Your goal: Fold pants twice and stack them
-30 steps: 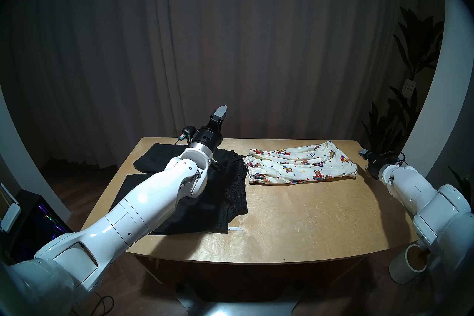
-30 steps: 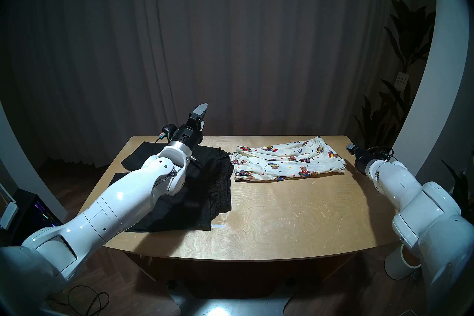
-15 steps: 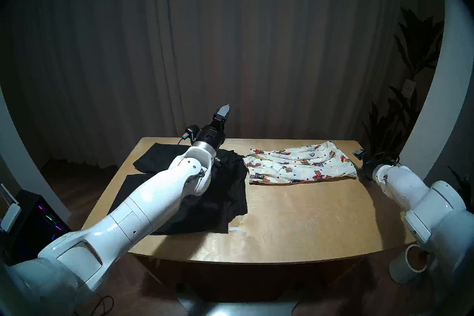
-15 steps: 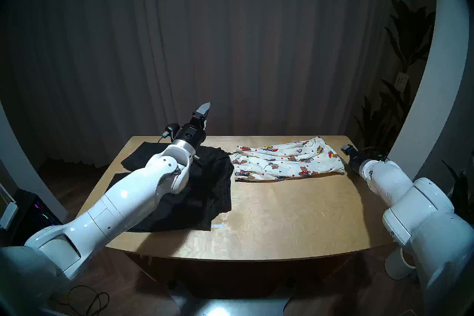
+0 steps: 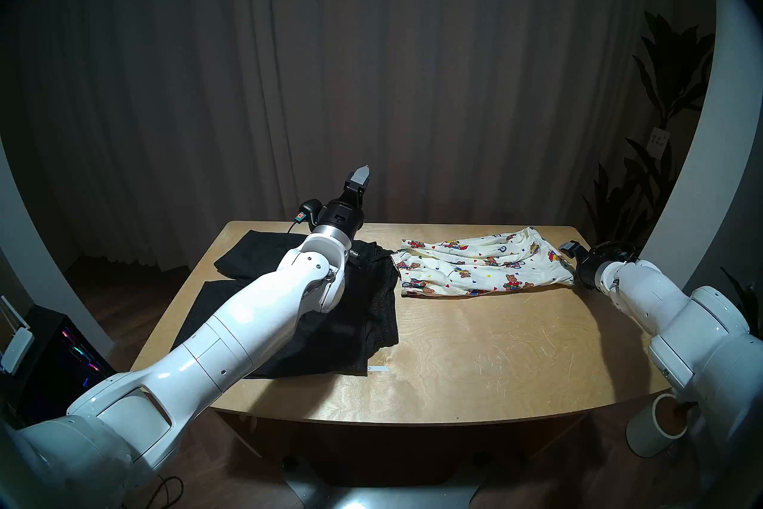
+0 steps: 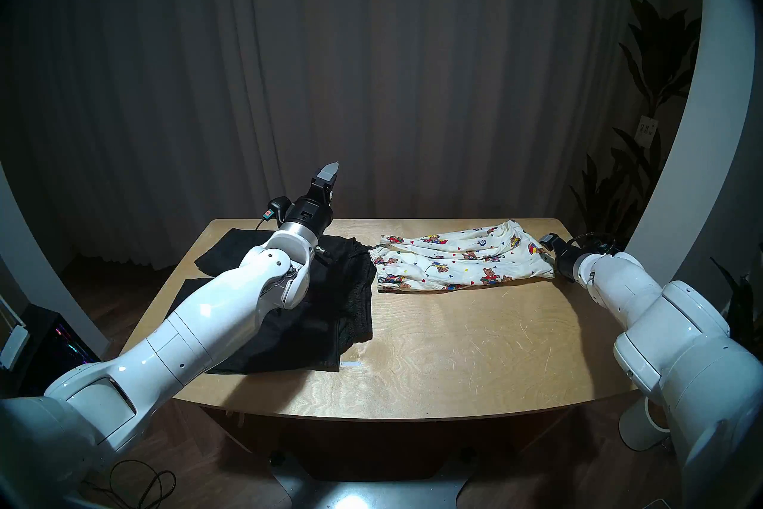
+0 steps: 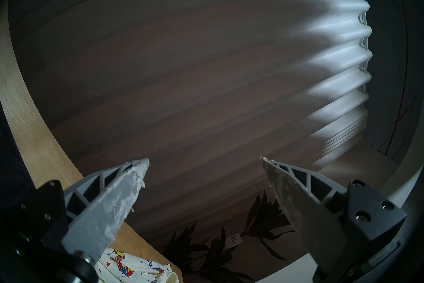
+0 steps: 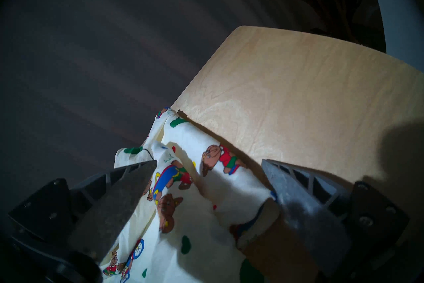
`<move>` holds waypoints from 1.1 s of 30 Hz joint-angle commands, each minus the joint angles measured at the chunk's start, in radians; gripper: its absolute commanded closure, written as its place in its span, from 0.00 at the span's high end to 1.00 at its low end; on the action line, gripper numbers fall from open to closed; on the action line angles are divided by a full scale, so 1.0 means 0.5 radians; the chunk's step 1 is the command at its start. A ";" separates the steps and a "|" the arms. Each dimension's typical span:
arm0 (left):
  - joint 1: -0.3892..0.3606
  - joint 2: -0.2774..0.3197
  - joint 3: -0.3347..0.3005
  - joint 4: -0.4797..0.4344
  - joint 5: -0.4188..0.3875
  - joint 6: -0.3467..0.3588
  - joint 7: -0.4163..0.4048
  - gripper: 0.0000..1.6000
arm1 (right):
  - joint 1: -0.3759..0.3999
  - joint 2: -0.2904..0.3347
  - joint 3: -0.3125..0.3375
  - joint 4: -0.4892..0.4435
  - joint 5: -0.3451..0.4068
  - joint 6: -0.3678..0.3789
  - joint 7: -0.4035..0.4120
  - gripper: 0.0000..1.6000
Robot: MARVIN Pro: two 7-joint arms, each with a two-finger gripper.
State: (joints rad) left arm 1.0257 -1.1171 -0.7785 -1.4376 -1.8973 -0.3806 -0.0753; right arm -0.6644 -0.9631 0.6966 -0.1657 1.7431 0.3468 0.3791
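**Mia:** Where is the left gripper [image 5: 360,177]?

**Ben:** It is up in the air, above the far edge of the wooden table [image 5: 475,351]. It tips up a little and points at the dark curtain [image 5: 371,62]. Its two grey fingers [image 7: 119,202] stand far apart, and there is nothing between them.

**Mia:** What is under it?

**Ben:** The black knit shorts [image 5: 355,326] lie spread out below and behind it, under the white arm. They lie flat on the table. The gripper does not touch them.

**Mia:** And the teddy bear shorts [image 5: 483,264]?

**Ben:** They are off to that gripper's right side, lower down on the table. Their waistband end lies just beside the black shorts. They look rumpled, not folded neatly.

**Mia:** Where is the right gripper [image 5: 572,250]?

**Ben:** It points down and forward at the far right corner of the table. It is right at the end of the teddy bear shorts.

**Mia:** Is it holding them?

**Ben:** No. Its fingers [image 8: 298,195] are wide apart. In the right wrist view, the cream cloth with the bears lies between the fingers and below them. I cannot tell if a finger touches the cloth.

**Mia:** What is behind that gripper?

**Ben:** A dark leafy plant [image 5: 660,91].
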 commanded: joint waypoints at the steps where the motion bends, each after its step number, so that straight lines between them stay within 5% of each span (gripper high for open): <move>1: -0.023 -0.005 -0.035 -0.064 0.013 -0.061 0.004 1.00 | 0.017 -0.004 -0.059 -0.008 -0.059 0.076 0.070 1.00; 19: 0.034 0.027 -0.060 -0.159 0.011 -0.138 0.023 1.00 | 0.066 -0.026 -0.212 0.029 -0.218 0.103 0.107 1.00; 22: 0.040 0.028 -0.063 -0.169 0.007 -0.148 0.026 1.00 | 0.070 -0.027 -0.227 0.038 -0.234 0.098 0.114 0.91; 26: 0.053 0.036 -0.061 -0.187 0.006 -0.157 0.029 1.00 | 0.070 -0.043 -0.236 0.059 -0.246 0.072 0.097 0.46; 33: 0.058 0.043 -0.054 -0.201 0.010 -0.169 0.036 1.00 | 0.079 -0.069 -0.222 0.095 -0.244 0.001 0.067 0.30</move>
State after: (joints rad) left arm 1.0649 -1.0921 -0.7972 -1.5133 -1.8933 -0.4592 -0.0536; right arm -0.6358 -0.9859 0.5762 -0.1234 1.6139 0.3797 0.4290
